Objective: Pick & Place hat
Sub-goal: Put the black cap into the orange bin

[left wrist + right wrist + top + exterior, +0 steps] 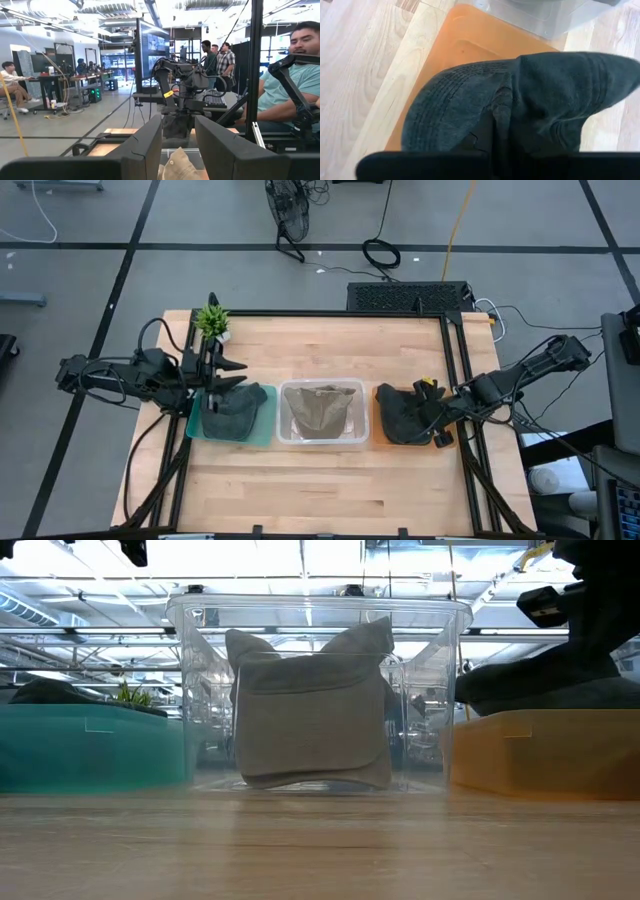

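On the orange tray (445,45), the dark hat (530,100) hides the right gripper's (432,418) jaws.

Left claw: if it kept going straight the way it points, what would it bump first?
Probably the right arm; the left claw points right over the tan hat in the clear bin, though depth is unclear.

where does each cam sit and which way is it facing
High: overhead, facing down on the table; both arms show, left gripper, right gripper.
Low: table height, level at the clear bin; an arm shows top right.
Left wrist: past its open fingers toward the room, the other arm and people.
Right wrist: down on the dark hat over the orange tray.
High and low share the tan hat.
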Robot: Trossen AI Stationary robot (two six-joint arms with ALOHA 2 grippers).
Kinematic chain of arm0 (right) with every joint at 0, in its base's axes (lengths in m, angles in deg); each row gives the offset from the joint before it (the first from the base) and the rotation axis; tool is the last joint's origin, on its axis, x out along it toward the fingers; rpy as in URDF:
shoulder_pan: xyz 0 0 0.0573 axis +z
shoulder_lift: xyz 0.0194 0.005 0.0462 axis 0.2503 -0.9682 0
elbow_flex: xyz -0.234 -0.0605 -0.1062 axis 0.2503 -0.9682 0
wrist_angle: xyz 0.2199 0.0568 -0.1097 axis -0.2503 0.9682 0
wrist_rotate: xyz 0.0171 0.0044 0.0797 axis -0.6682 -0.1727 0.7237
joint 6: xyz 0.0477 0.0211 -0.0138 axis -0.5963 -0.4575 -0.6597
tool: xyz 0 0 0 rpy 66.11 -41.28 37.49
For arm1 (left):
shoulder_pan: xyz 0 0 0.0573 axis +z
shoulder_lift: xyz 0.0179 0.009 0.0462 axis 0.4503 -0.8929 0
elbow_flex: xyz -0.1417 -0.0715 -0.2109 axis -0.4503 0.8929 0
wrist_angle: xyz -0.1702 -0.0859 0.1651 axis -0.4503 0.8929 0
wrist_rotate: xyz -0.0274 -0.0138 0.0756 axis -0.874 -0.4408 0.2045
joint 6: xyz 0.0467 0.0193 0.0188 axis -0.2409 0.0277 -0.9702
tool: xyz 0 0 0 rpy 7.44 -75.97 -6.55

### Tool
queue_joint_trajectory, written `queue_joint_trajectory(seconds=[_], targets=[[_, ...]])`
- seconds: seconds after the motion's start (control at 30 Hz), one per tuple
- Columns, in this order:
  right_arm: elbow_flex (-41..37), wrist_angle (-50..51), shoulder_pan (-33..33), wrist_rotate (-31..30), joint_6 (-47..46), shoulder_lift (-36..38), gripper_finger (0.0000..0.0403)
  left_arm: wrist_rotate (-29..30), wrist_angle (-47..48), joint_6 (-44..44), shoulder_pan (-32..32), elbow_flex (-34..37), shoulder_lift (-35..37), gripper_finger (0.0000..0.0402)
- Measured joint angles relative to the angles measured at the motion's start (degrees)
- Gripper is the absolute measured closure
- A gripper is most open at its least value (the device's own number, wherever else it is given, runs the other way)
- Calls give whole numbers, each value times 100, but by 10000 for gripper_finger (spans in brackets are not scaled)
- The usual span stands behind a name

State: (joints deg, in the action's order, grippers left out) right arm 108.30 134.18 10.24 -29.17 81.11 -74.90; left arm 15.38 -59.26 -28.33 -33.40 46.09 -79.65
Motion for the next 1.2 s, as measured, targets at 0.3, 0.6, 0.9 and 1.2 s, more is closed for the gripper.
queue_joint_trajectory(seconds=[0.3, 0.6, 0.9, 1.2], targets=[[419, 175, -114, -269, -661, 4, 304, 0, 0, 7, 0, 0, 0, 275], [660, -450, -114, -133, -2251, -57, 248, 0, 0, 16, 0, 0, 0, 275], [664, 21, -101, 472, -3712, -703, 303, 2, 0, 16, 0, 0, 0, 275], [650, 961, -101, 456, -3869, -1112, 352, 2, -2, 14, 0, 0, 0, 275]])
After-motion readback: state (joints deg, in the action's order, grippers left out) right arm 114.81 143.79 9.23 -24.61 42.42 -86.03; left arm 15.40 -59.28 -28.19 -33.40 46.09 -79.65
